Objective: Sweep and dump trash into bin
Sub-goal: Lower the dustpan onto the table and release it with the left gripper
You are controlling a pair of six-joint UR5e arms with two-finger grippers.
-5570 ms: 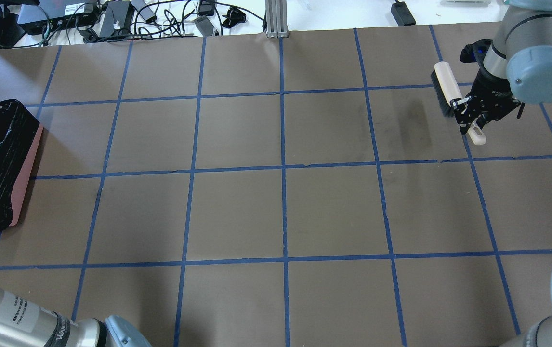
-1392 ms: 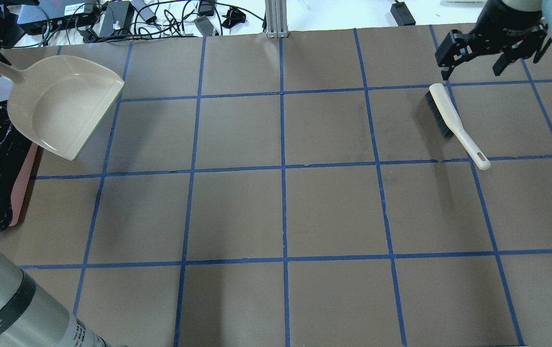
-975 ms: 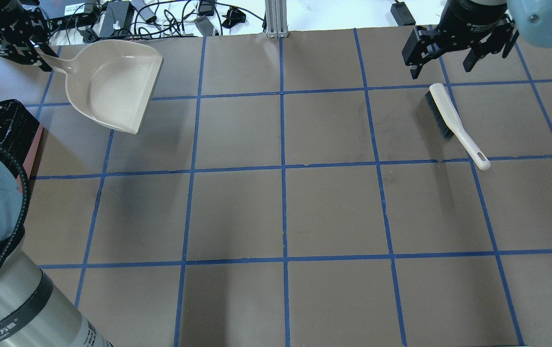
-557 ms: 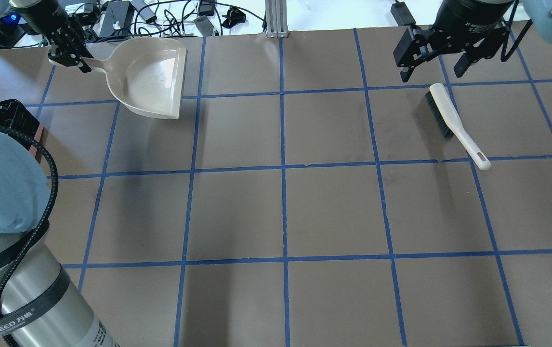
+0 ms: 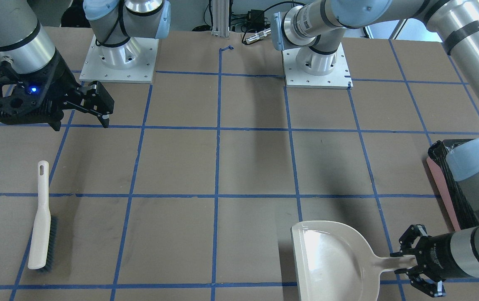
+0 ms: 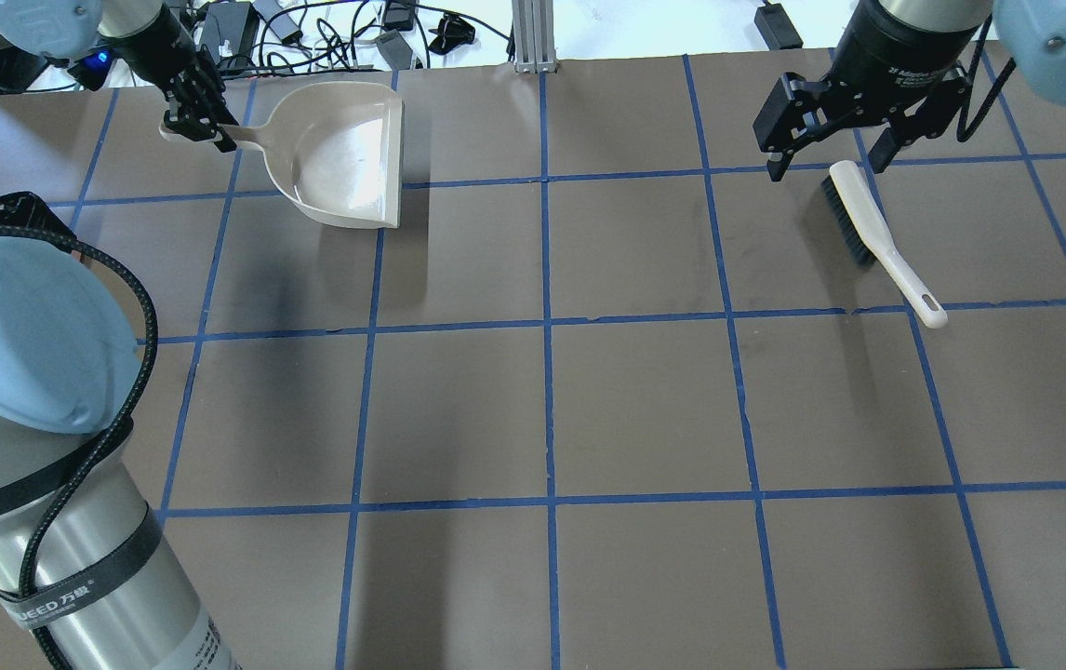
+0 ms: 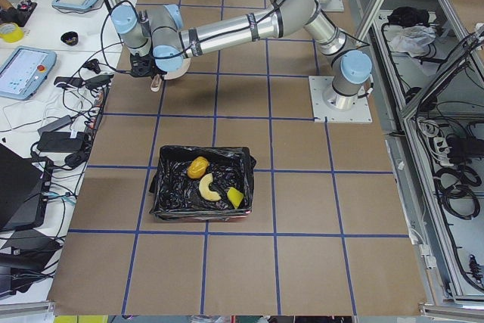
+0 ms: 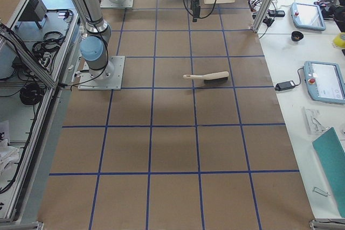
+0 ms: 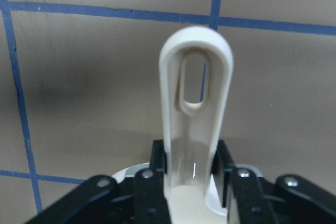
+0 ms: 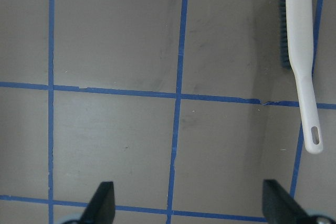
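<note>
The trash lies inside the bin (image 7: 162,187), a pink box lined with a black bag: a golden roll (image 7: 198,166), a tan croissant (image 7: 206,187) and a yellow-green sponge (image 7: 235,197). The bin's edge also shows in the overhead view (image 6: 3,209) and the front view (image 5: 440,184). My left gripper (image 6: 193,116) (image 5: 415,263) is shut on the handle (image 9: 195,103) of the empty beige dustpan (image 6: 347,154) (image 5: 331,259), near the table's far edge. My right gripper (image 6: 826,167) (image 5: 81,121) (image 10: 190,203) is open and empty above the table, beside the white brush (image 6: 877,242) (image 10: 302,51).
The brush (image 5: 39,225) (image 8: 207,77) lies flat on the brown, blue-taped table at the robot's right. Cables and power bricks (image 6: 235,33) lie beyond the far edge. An aluminium post (image 6: 533,37) stands at the far middle. The left arm's elbow (image 6: 21,344) covers the near left.
My left gripper has carried the dustpan away from the bin and rightward along the far edge. My right gripper let go of the brush, which now lies on the table, and drifted left.
</note>
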